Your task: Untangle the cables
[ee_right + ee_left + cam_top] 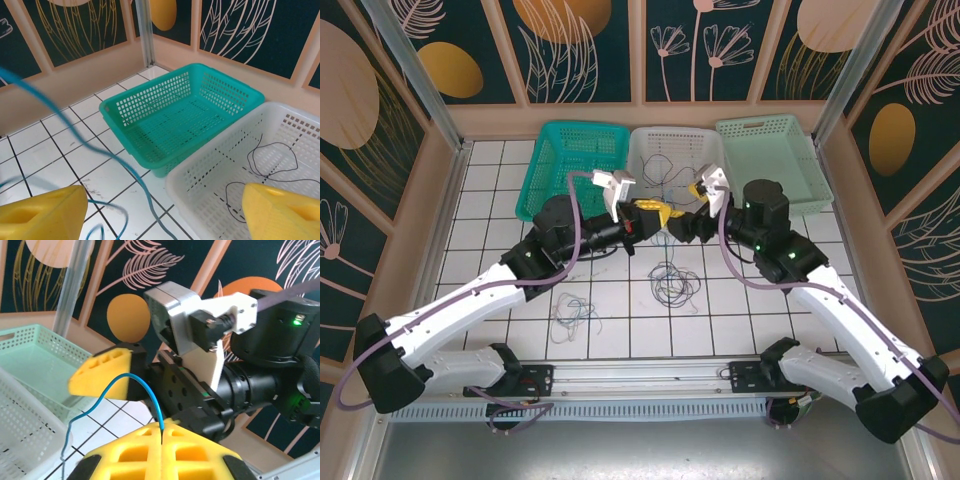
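My left gripper (162, 429) is shut on a thin blue cable (141, 382), which arcs up out of the yellow fingertips and drops left toward the floor. In the top view the left gripper (655, 211) hangs in front of the white basket, facing my right gripper (692, 200). The right gripper (160, 215) is open, its yellow fingers (40, 215) wide apart. The blue cable (75, 131) runs blurred through the gap between them. A tangle of dark and blue cables (672, 280) lies on the tiles below. A pale cable (575, 312) lies apart to the left.
Three baskets stand along the back wall: teal (570, 165), white (650, 140) and mint (775, 160). A dark cable (272, 160) lies in the white basket (210, 175), beside the teal basket (180, 115). Wooden walls enclose the tiled floor (500, 220).
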{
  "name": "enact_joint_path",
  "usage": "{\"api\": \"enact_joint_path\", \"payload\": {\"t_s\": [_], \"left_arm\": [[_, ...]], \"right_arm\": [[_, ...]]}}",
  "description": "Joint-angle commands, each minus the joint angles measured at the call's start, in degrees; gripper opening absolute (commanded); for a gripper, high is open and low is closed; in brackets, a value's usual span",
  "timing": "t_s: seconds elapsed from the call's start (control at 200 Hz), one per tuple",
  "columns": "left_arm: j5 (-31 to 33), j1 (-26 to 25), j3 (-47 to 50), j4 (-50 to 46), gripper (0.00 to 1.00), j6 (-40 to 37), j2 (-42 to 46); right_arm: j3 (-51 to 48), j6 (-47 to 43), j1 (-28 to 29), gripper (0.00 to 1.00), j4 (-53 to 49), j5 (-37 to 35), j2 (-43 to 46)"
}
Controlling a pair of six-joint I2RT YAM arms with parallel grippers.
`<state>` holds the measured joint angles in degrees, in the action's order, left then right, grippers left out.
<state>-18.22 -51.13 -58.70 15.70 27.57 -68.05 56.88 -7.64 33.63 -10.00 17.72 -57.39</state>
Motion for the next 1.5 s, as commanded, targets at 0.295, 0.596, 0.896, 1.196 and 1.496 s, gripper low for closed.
{"api": "enact_joint_path", "payload": {"t_s": [0.295,0.596,0.896,1.196,1.496], "left_arm": [[-6.09,-0.36,-1.95,-0.91,0.02,-0.68,-0.72],[-3.65,-0.35,-1.88,-2.13,0.59,-0.11,-0.94],[14.14,-0.35,9.75,2.3,0.99,-4.69,12.05],[17.98,-0.36,13.92,5.88,0.99,-4.14,13.76],[14.71,-0.29,13.18,14.14,0.98,-3.14,7.41]], "right_arm": [[4.44,-1.22,0.36,0.62,4.71,1.36,-3.31],[6.44,2.19,0.4,0.0,3.92,-1.0,-3.26],[12.78,7.2,0.38,0.0,-0.35,-0.8,-2.36],[17.57,13.4,0.24,0.0,-4.21,1.79,-6.05],[16.38,19.94,0.14,0.0,-1.4,5.34,-6.04]]}}
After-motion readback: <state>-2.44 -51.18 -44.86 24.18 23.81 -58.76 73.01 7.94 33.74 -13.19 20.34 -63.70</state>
